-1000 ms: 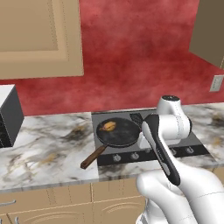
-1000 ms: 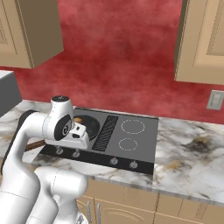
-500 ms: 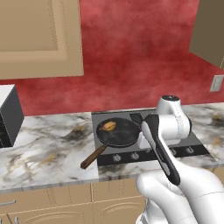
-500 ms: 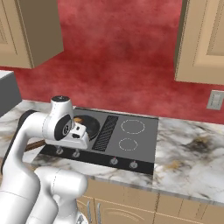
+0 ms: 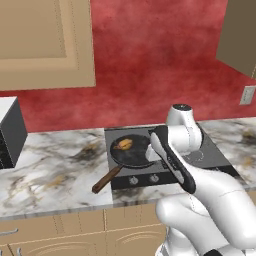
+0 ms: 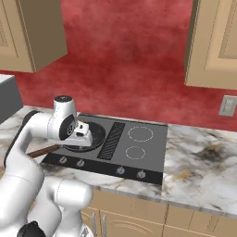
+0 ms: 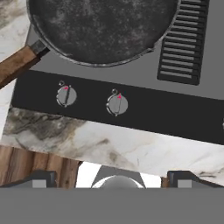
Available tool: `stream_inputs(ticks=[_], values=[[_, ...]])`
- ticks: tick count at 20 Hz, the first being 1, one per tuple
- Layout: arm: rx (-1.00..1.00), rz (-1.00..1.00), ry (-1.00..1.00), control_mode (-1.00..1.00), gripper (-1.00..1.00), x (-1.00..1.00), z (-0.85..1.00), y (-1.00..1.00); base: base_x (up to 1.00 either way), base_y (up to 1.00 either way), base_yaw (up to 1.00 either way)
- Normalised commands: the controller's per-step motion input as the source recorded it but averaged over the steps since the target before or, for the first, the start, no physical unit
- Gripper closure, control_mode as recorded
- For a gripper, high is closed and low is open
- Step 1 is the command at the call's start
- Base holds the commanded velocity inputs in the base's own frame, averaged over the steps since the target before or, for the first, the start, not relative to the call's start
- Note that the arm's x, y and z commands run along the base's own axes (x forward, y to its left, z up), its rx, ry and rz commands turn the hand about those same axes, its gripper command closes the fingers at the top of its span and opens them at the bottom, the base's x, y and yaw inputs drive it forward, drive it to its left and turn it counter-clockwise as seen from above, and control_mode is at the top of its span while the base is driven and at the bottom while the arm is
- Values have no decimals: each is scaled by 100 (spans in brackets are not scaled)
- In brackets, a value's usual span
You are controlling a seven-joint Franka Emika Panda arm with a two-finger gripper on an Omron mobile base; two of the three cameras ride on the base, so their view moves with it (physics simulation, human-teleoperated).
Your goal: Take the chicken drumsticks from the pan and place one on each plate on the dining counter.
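Gripper [image 7: 112, 177] spread wide above the round, speckled dark pan [image 7: 103, 28] with wooden handle.

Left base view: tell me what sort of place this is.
A home kitchen, rendered. A black cooktop with knobs is set into a marbled counter, a frying pan sits on it, and tan wooden cabinets hang on a red wall.

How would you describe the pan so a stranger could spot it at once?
On the marble counter below the red wall sits a dark cooktop. The pan rests on its left burner: round, dark, with a brown wooden handle pointing toward the front edge.
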Motion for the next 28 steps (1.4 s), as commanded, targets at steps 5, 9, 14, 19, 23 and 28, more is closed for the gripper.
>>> stream_inputs(ticks=[5,9,14,19,23,28], values=[[-1,-16,-2,-100,-100,84,6,48,0,0,0],[0,-26,0,-100,-100,75,14,30,0,0,0],[0,-47,0,-100,-100,51,5,25,0,0,0],[2,-36,1,-100,-100,34,-1,3,0,0,0],[5,-14,0,-100,-100,32,-13,0,0,0,0],[10,-1,0,-100,-100,19,-18,0,0,0,0]])
